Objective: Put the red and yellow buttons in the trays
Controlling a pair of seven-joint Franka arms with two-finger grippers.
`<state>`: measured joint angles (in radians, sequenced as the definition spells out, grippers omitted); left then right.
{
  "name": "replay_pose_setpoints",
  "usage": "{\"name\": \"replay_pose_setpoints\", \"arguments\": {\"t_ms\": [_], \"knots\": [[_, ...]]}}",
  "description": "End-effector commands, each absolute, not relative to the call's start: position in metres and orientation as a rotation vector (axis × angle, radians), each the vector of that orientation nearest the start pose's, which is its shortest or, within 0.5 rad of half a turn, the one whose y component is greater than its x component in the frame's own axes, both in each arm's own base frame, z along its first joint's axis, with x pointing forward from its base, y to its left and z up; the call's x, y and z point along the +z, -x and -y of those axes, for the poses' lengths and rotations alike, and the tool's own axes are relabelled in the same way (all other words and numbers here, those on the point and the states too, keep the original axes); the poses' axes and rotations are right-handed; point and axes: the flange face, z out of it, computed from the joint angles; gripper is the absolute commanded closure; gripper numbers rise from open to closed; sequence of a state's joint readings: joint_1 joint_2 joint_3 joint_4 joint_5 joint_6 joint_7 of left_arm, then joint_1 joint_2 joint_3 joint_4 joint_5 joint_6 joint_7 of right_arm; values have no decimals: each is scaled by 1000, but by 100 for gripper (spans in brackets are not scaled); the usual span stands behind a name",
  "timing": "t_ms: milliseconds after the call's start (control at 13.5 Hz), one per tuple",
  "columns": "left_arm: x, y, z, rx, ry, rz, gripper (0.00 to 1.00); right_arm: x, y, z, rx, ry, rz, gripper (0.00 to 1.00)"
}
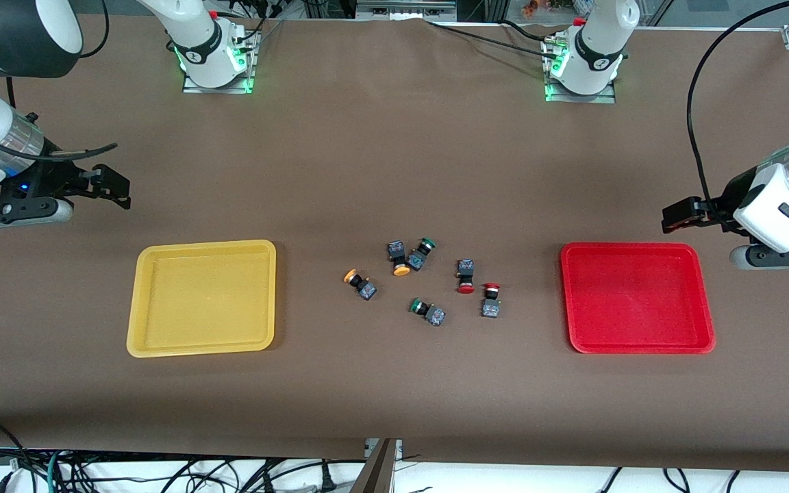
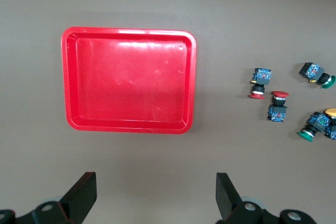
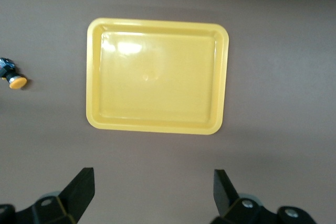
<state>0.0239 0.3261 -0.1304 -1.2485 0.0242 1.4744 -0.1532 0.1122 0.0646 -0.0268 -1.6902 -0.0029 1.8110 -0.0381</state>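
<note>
Right now, working across the front view from its left side, you have the right gripper point(image 1: 110, 185) hanging over bare brown table point(image 1: 367, 157) at the right arm's end, fingers spread wide and empty in the right wrist view. Just nearer the front camera than it lies the shallow yellow plastic tray point(image 1: 135, 301), rectangular with rounded corners, with nothing in it.

Next comes the cluster at mid-table, between the two trays: a dark blocky push-button switch with an orange-yellow cap point(image 1: 360, 283), a second orange-yellow-capped switch point(image 1: 398, 259) touching a green-capped switch point(image 1: 420, 253), another green-capped switch point(image 1: 427, 310) nearest the front camera, then two red-capped switches point(image 1: 465, 276) and point(image 1: 491, 299) on the side toward the left arm. All six lie tipped on their sides.

Then the shallow red plastic tray point(image 1: 568, 301), also empty, and over the table at the left arm's end the left gripper point(image 1: 675, 218), fingers wide apart and holding nothing.

What matters for you: the red-capped pair sits closer to the left arm, and the orange-yellow pair closer to the right arm. The switch at the red pair's tray-side edge lies with its long axis running toward the front camera, so I'd judge you should close across that axis.
</note>
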Motion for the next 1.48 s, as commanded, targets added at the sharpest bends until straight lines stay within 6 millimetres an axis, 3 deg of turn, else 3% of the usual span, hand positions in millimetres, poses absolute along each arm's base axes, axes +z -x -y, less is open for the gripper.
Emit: {"name": "replay_pose_setpoints", "arguments": {"t_ms": [0,667,1111,1185,1407], "knots": [[579,-642,51,145,3163,77,0,576,-591,-63,-157,3114,233,0],[576,-642,53,155,3152,71,0,586,-583,-68,-112,3113,231,0],[559,-646,62,201,3160,51,0,597,-577,-88,-93,3110,299,0],[552,-649,66,202,3162,42,0,600,-574,-102,-91,3115,335,0],[532,-660,107,155,3166,43,0,599,-573,-106,-90,3124,355,0]]}}
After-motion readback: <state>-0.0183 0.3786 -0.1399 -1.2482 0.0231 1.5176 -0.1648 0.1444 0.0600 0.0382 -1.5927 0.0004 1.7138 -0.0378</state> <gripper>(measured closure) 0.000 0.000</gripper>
